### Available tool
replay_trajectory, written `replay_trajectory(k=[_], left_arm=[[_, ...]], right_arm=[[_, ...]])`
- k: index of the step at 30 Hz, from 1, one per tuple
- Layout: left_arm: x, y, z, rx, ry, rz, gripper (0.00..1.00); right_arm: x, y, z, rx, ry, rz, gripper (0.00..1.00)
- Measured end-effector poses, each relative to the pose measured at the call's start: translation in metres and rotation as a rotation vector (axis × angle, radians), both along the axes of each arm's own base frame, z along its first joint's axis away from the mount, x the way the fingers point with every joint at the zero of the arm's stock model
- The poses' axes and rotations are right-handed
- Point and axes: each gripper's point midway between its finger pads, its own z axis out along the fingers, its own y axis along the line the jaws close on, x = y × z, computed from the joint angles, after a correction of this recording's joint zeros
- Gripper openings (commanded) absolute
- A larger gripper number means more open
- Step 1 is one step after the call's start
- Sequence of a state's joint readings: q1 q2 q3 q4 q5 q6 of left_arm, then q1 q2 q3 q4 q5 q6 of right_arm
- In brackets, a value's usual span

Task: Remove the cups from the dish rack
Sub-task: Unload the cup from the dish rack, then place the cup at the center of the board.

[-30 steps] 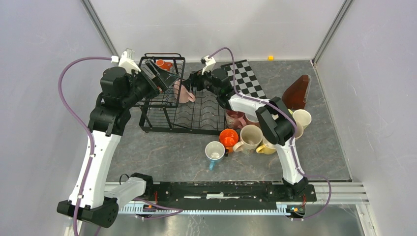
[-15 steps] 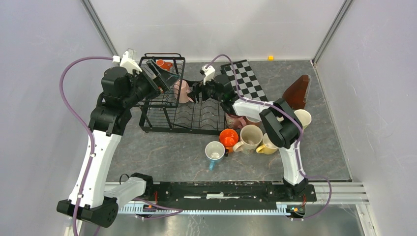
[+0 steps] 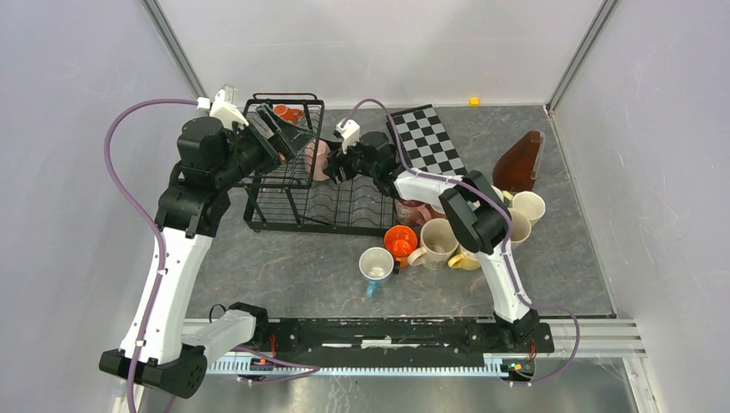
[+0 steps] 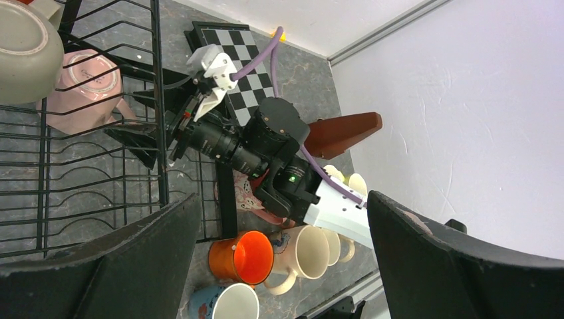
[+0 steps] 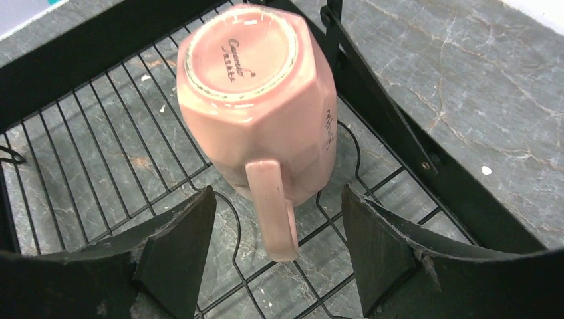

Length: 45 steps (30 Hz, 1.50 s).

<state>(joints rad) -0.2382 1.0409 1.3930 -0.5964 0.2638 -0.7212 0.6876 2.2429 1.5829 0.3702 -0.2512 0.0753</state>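
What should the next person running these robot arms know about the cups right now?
Left tool: open, empty, at the basket part of the dish rack.
Right tool: open, either side of the handle of the upside-down pink mug on the tray part, not gripping yet.
Done: a group of cups stands on the table right of the rack.
Left: the pink mug, a beige cup and an orange cup are in the rack.

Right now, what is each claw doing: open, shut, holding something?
Left gripper: open, holding nothing.
Right gripper: open around the handle of the pink mug, not gripping it.
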Motion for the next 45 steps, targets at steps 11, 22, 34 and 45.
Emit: replay_trajectory(k=[11, 22, 34, 45], left_arm=[[0.001, 0.000, -0.002, 0.001, 0.005, 0.000, 1.00], [0.003, -0.001, -0.006, 0.004, 0.016, 0.001, 1.00], [0.006, -0.001, -0.012, 0.004, 0.021, 0.001, 1.00], [0.004, -0.005, -0.010, 0.000, 0.014, -0.014, 1.00]], right_arm=[[0.003, 0.001, -0.033, -0.054, 0.025, 0.006, 0.53], [0.006, 0.003, -0.027, -0.064, -0.007, 0.012, 0.00], [-0.021, -0.035, -0.023, -0.112, 0.018, -0.056, 0.00], [-0.032, -0.071, 0.005, -0.102, 0.091, -0.171, 0.00]])
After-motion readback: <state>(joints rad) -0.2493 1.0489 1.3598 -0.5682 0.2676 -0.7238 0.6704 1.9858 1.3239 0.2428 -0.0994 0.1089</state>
